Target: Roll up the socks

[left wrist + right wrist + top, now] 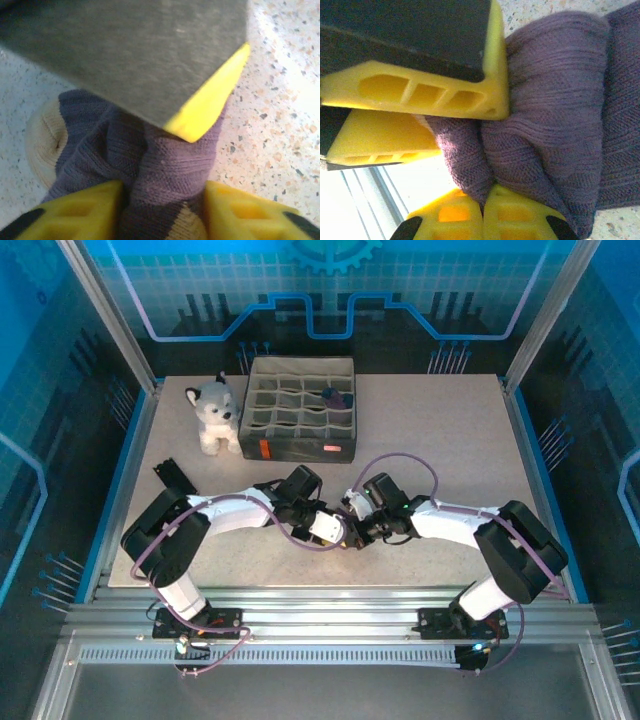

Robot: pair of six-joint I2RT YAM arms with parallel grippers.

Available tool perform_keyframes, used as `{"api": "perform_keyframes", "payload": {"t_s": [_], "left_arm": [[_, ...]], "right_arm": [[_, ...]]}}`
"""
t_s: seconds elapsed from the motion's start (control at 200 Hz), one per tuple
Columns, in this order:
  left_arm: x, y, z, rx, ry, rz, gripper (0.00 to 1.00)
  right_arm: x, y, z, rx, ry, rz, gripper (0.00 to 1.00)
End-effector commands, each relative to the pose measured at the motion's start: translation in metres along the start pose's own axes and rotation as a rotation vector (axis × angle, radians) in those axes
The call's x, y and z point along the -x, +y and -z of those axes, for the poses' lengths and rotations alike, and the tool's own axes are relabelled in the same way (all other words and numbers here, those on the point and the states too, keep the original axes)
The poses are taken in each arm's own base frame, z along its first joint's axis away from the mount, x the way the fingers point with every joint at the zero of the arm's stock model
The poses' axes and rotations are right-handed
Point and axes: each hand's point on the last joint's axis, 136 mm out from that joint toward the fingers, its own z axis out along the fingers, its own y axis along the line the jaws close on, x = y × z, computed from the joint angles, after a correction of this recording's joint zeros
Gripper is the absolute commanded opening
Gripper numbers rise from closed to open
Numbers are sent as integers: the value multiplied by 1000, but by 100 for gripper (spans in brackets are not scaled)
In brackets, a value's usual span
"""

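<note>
The socks (170, 160) are a bunched purple knit bundle lying on the speckled table, with a tan toe (42, 137) poking out at the left. My left gripper (162, 210) is closing on the bundle, a yellow finger pressed against each side. My right gripper (483, 212) is shut, pinching a fold of the purple socks (555, 100) between its fingertips. The two grippers meet tip to tip near the table's front middle, left gripper (340, 532) and right gripper (358, 530), and mostly hide the socks in the top view. In the right wrist view the left gripper's fingers (430, 92) lie against the bundle.
A grey divided organizer box (300, 452) stands at the back middle, with a dark item (337, 397) in one cell. A grey-and-white plush husky (215, 415) sits to its left. A small black object (175, 478) lies at the left.
</note>
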Motion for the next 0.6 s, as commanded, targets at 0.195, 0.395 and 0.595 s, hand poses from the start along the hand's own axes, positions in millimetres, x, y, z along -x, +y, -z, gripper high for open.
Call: {"api": "perform_keyframes", "payload": {"t_s": [0.195, 0.395, 0.595], "left_arm": [[2, -39, -5, -238, 32, 108, 0], [11, -44, 3, -345, 41, 207, 0], [21, -42, 8, -435, 47, 297, 0]], "right_arm": [[2, 7, 25, 83, -60, -83, 11], [15, 7, 58, 47, -199, -80, 38], [18, -3, 92, -104, -316, -38, 41]]}}
